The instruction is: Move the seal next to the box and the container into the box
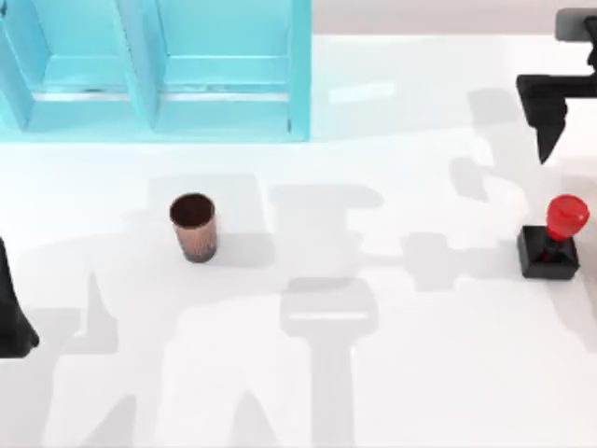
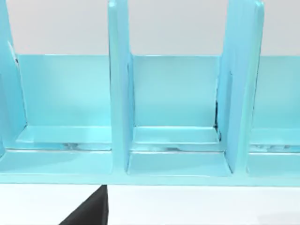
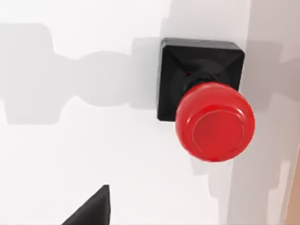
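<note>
The seal (image 1: 552, 241) is standing upright near the table's (image 1: 392, 373) right edge, at about 3 o'clock from the centre, well apart from the box (image 1: 154, 70), which is sitting at 11 o'clock. The cup (image 1: 194, 227) is standing open-mouthed left of centre, just in front of the box. The seal is looking rigid and light, but its glossy round knob (image 3: 215, 122) is likely slippery; the flat sides of the black base (image 3: 201, 58), or the neck under the knob, would be offering a surer hold. The cup is looking stiff and thin-walled, best pinched across its rim or body.

The right tool (image 1: 548, 112) is hovering at 12 o'clock from the seal, touching nothing; how far its fingers are spread cannot be told. The left tool (image 1: 14, 317) is sitting at the table's left edge, empty as far as can be seen, its spread likewise unclear.
</note>
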